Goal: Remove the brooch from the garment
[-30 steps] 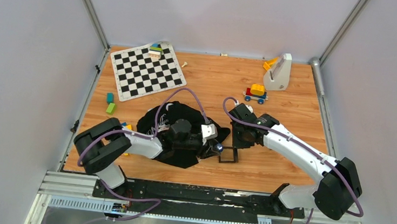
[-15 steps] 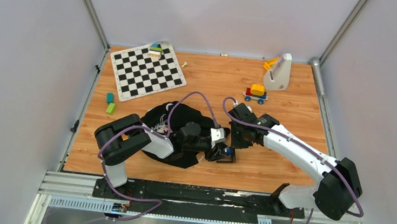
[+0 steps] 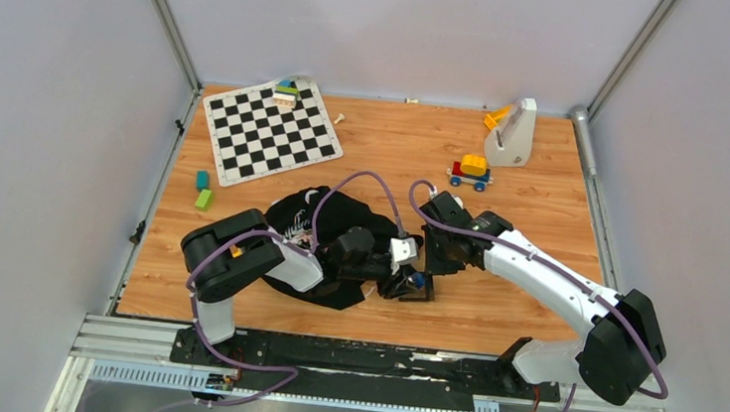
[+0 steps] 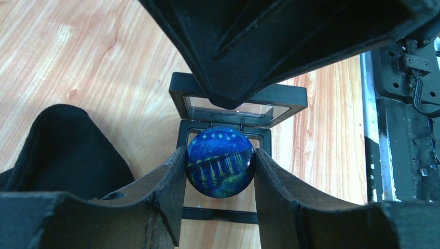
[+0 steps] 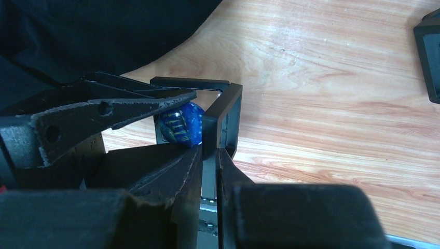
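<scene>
Tabletop [image 3: 531,310] of warm wood fills the view, and on it the black garment [image 3: 333,295] lies crumpled beside the left arm. Over to the right gripper [image 5: 209,155]: its fingers are pinched onto the raised lid of a small black frame case [image 4: 238,85], propping it open. And there's the left gripper [image 4: 219,174], squeezed tight on the brooch [image 4: 220,155], the blue disc held clear of the cloth, just above the case's lower half. Removal looks as good as done. What seems left is setting the brooch down and letting go.
</scene>
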Available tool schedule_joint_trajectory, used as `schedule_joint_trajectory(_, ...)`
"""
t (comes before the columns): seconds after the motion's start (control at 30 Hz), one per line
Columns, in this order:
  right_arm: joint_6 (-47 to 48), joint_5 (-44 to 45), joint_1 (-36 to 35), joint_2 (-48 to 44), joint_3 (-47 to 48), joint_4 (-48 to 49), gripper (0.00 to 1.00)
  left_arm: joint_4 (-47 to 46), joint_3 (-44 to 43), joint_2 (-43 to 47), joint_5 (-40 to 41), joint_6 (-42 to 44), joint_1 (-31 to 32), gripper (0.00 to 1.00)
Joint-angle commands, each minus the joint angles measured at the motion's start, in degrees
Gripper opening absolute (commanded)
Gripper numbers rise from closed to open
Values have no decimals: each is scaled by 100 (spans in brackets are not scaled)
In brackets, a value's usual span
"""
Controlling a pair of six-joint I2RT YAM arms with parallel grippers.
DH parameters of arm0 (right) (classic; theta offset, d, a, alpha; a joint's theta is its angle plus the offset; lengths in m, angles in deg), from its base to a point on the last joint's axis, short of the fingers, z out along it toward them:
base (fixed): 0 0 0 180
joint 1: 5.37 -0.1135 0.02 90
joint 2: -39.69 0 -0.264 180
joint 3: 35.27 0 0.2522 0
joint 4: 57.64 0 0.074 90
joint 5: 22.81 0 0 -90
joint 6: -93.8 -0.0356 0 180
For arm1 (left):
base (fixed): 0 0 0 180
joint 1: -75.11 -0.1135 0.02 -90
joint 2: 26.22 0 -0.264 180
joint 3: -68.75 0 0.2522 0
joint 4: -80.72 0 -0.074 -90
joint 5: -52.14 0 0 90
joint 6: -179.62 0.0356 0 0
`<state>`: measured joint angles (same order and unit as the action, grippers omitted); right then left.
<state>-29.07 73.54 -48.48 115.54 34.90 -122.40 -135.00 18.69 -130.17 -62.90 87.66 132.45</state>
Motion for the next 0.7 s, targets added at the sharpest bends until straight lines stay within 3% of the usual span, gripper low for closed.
schedule_joint_trajectory(0.0,17,53,-39,-38,-20,158,13,49,-168,-8,128,186,38,36)
schedule_joint_trajectory(0.33,20,69,-34,30,1,168,12,193,-330,-189,-37,187,112,40)
schedule_joint_trajectory(0.67,-7,226,-39,74,-37,135,13,236,-318,-168,54,187,126,59)
